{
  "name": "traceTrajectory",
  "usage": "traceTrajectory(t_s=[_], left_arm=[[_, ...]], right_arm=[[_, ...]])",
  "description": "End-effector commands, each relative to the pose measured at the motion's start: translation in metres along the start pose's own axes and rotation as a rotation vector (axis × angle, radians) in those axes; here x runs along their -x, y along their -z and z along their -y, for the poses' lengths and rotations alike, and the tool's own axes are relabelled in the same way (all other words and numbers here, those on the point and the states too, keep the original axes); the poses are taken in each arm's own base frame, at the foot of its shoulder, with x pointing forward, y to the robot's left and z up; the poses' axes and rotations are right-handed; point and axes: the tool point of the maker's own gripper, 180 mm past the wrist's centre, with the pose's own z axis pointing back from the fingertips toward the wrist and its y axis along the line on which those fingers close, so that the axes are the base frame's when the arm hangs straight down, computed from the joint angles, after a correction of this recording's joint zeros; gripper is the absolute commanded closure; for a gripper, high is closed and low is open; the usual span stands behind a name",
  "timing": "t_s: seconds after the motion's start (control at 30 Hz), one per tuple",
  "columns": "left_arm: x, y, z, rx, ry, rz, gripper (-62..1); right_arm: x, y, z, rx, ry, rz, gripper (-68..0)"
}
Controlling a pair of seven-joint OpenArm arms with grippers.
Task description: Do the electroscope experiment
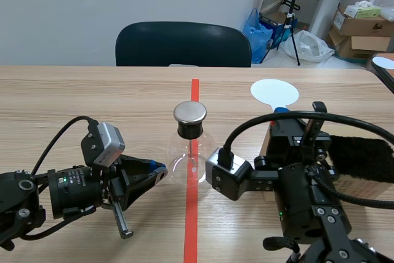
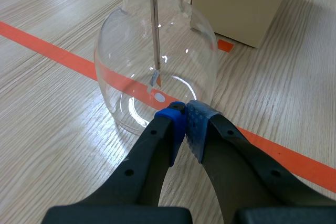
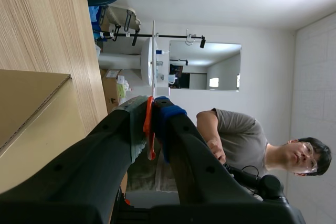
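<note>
The electroscope, a clear glass flask [image 1: 188, 155] with a black stopper and a round metal cap [image 1: 189, 113], stands on the table's centre line. My left gripper [image 1: 158, 174] lies low beside its left side, shut on nothing; in the left wrist view its tips [image 2: 185, 113] nearly touch the flask [image 2: 157, 66], where a thin rod [image 2: 155, 35] hangs inside. My right gripper [image 1: 280, 111] is raised to the flask's right, shut on the orange handle [image 3: 149, 124] of a paddle with a white disc [image 1: 274, 92], seen edge-on as the disc [image 3: 153, 51] in the right wrist view.
A cardboard box [image 1: 363, 188] with a black fur cloth [image 1: 363, 157] on it lies under my right arm; the box [image 2: 241, 3] stands just past the flask. A dark chair [image 1: 183, 42] stands behind the table. A person [image 3: 247, 140] shows in the right wrist view.
</note>
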Motion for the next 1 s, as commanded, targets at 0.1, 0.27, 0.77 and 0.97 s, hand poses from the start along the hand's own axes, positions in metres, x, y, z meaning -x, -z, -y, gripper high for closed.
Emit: traceTrajectory(t_s=[0.1, 0.27, 0.77, 0.97], left_arm=[[-0.010, -0.001, -0.004, -0.007, 0.008, 0.031, -2.8], [-0.010, -0.001, -0.004, -0.007, 0.008, 0.031, -2.8], [-0.010, -0.001, -0.004, -0.007, 0.009, 0.032, -2.8], [-0.008, -0.005, -0.007, -0.011, 0.014, 0.022, -2.8]], right_arm=[[0.006, 0.006, 0.008, 0.033, -0.007, -0.010, -0.9], [0.006, 0.006, 0.008, 0.033, -0.007, -0.009, -0.9], [0.009, 0.004, 0.002, 0.008, 0.028, -0.002, -1.0], [0.023, -0.002, 0.002, 0.022, 0.044, 0.006, -1.0]])
